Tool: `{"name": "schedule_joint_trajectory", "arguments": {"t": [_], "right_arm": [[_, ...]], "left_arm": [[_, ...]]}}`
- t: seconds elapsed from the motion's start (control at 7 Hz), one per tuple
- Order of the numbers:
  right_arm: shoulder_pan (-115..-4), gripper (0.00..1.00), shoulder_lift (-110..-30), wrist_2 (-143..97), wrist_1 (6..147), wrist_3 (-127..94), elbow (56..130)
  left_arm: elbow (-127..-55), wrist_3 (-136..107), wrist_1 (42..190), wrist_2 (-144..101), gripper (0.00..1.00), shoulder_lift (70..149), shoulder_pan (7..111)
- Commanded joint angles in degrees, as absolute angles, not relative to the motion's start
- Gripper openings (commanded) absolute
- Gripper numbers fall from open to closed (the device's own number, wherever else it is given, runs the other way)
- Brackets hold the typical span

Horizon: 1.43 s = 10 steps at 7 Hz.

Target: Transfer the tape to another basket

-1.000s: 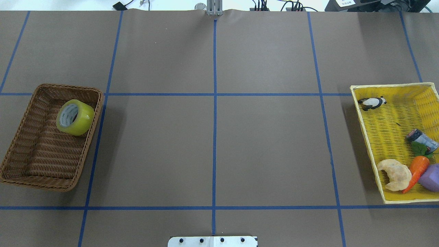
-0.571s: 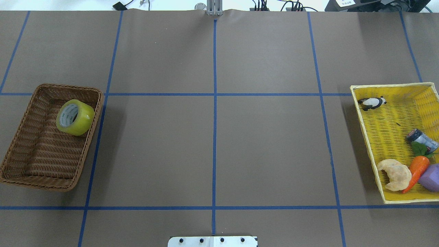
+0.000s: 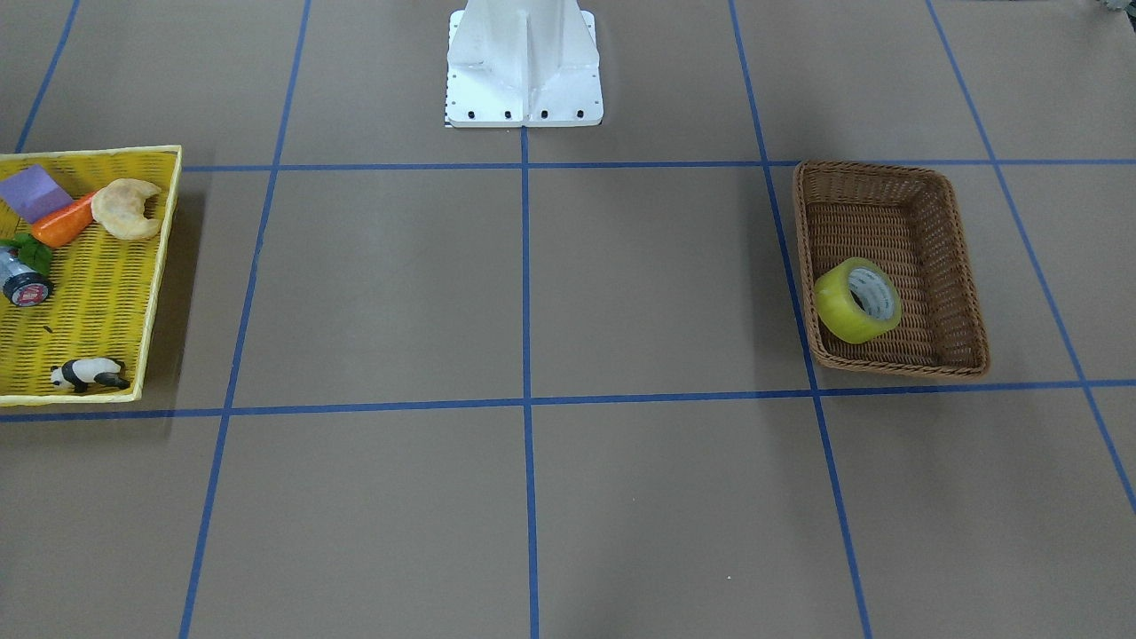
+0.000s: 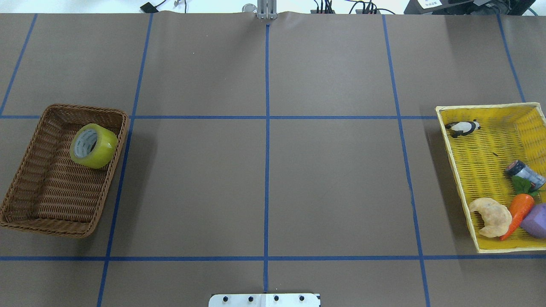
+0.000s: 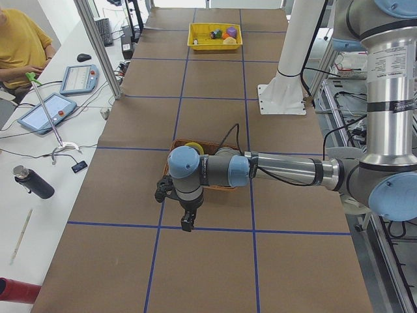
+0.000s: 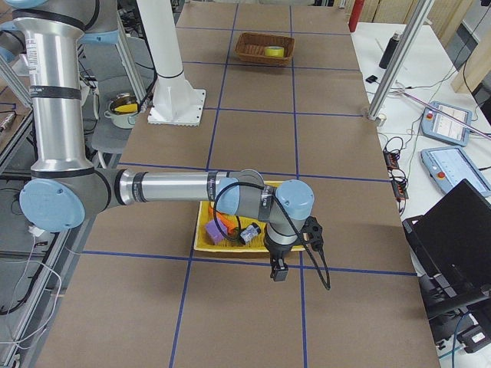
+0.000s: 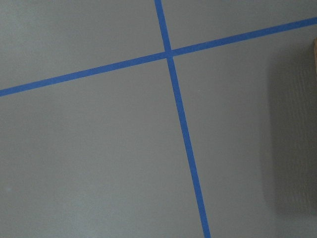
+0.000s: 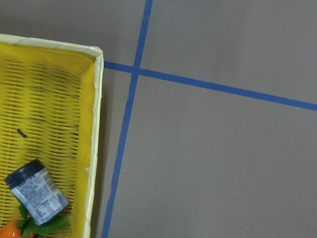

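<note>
The tape (image 4: 94, 146), a yellow roll with a white core, lies on its side in the far right corner of the brown wicker basket (image 4: 25, 170) at the table's left. It also shows in the front view (image 3: 857, 300), inside the basket (image 3: 963, 275). My left gripper (image 5: 187, 222) shows only in the left side view, hanging over the table beside the basket's near end; I cannot tell if it is open. My right gripper (image 6: 278, 270) shows only in the right side view, past the yellow tray's near edge; I cannot tell its state.
A yellow woven tray (image 4: 482, 170) at the table's right holds a panda figure (image 4: 463, 127), a small dark can (image 4: 524, 174), a carrot (image 4: 519, 211), a croissant (image 4: 491, 216) and a purple block (image 4: 536, 221). The robot's white base (image 3: 524, 67) stands at the table's middle edge.
</note>
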State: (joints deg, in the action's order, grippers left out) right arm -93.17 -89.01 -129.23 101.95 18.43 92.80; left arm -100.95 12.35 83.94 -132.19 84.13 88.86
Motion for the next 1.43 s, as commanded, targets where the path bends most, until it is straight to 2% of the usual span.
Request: {"name": "schedule_joint_trajectory", "arguments": {"t": [0.0, 1.29], "right_arm": [[-93.16, 1.00, -89.30, -129.29, 101.95, 18.46, 92.38], [-93.16, 1.00, -90.44, -129.73, 101.95, 18.46, 91.67]], "left_arm": [[-100.99, 12.39, 83.94, -132.10, 0.98, 84.11, 88.86], [-100.99, 12.39, 83.85, -132.10, 0.98, 84.02, 88.86]]}}
